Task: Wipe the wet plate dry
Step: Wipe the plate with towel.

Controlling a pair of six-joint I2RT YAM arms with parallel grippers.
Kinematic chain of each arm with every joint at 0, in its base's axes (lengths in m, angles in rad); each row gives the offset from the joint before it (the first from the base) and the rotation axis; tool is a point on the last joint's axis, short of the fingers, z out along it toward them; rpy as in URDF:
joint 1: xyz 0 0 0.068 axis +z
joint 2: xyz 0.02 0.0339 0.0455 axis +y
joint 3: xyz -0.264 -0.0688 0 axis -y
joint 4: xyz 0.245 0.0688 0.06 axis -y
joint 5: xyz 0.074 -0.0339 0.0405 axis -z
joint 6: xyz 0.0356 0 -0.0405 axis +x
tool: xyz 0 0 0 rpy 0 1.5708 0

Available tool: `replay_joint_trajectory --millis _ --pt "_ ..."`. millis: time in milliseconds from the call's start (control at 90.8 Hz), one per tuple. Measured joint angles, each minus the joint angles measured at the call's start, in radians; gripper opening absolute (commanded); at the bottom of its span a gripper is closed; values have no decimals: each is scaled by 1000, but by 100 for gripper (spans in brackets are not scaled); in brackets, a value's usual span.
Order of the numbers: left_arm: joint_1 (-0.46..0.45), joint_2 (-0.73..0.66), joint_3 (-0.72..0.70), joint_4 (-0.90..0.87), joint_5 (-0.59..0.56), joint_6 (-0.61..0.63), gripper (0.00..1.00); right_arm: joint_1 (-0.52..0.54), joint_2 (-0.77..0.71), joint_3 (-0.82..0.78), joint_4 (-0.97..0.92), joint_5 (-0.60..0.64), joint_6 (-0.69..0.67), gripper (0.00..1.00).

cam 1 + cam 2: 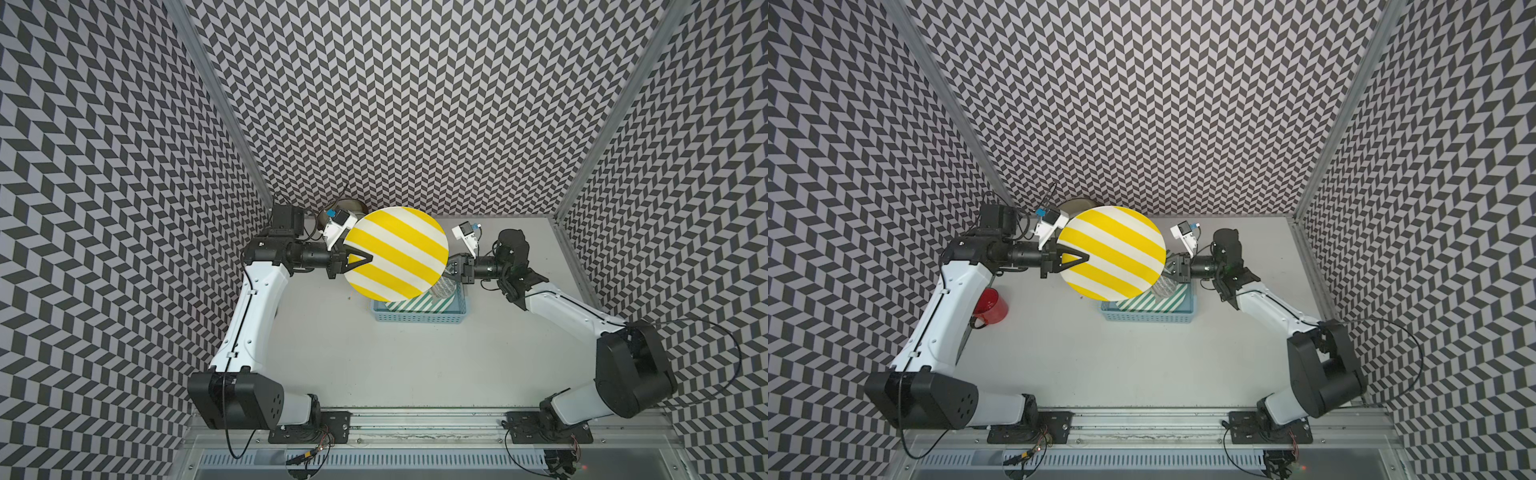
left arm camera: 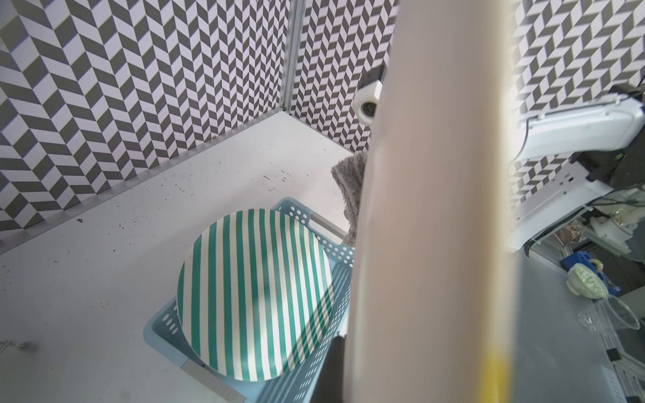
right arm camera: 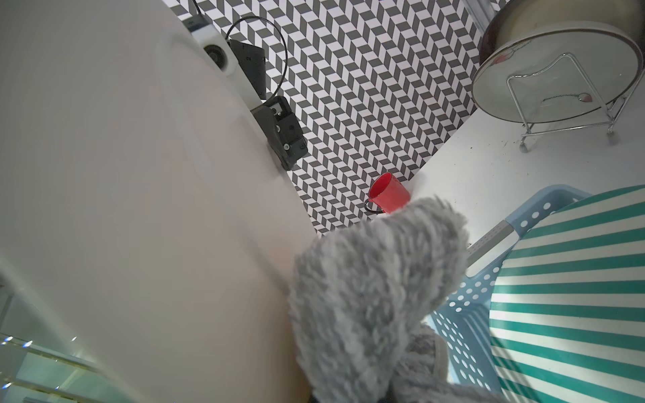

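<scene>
The plate (image 1: 397, 253), round with yellow and white stripes, hangs in the air over the back of the table, striped face up in both top views. My left gripper (image 1: 368, 258) is shut on its left rim, one black finger lying across the top. The plate's plain beige underside (image 3: 122, 209) fills much of the right wrist view. My right gripper (image 1: 451, 268) sits at the plate's right edge, shut on a fluffy grey cloth (image 3: 377, 279). The cloth lies against the underside near the rim, and a bit of the cloth (image 1: 444, 286) shows below the plate's edge.
A light blue perforated basket (image 1: 415, 318) stands under the raised plate, holding a green-striped plate (image 2: 254, 293). A red mug (image 1: 990, 305) stands by the left arm. A round metal dish on a wire rack (image 3: 558, 69) is in the back left corner.
</scene>
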Motion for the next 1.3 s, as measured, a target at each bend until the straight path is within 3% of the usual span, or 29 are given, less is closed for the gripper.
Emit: replay_joint_trajectory --millis 231,441,749,992,1300 --pt "6 4 -32 144 45 -183 0 20 -6 0 -55 30 -43 0" --pt "16 11 -101 270 114 -342 0 39 -80 -30 -74 162 -68 0" --pt "23 29 -194 465 190 -660 0 148 -196 -106 -79 492 -161 0" --pt "9 17 -255 600 106 -901 0 300 -232 -161 -109 756 -258 0" --pt "-44 0 -268 669 44 -1052 0 513 -229 -161 -103 1112 -384 0"
